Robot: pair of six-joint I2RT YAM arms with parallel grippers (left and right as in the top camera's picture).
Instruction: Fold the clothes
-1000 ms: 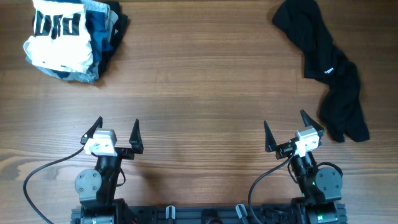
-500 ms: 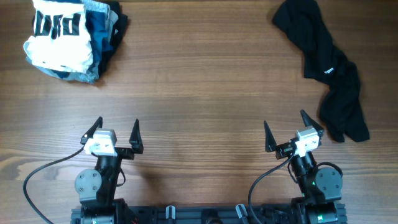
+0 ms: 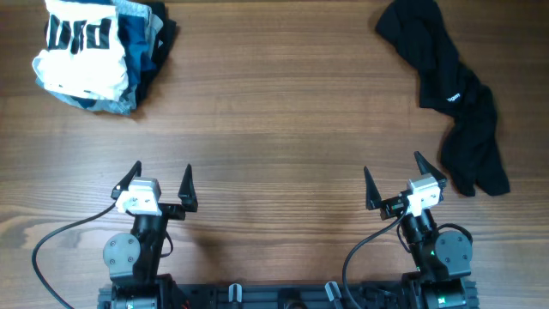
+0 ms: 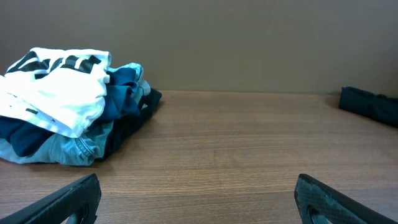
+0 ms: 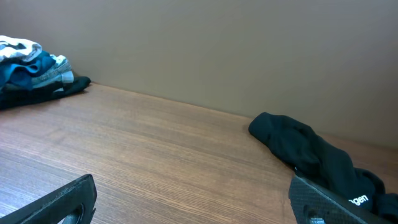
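Left gripper point(image 3: 163, 178): jaws fully apart, holding nothing and touching nothing, at the near left of the table point(image 3: 274, 146).
Right gripper point(image 3: 393, 178): also wide open and empty, near right.
White shirt point(image 3: 80, 53): far left corner, crumpled on top of the blue and grey garments point(image 3: 141, 39).
Black garment point(image 3: 450, 81): far right, its near end close to the right gripper.
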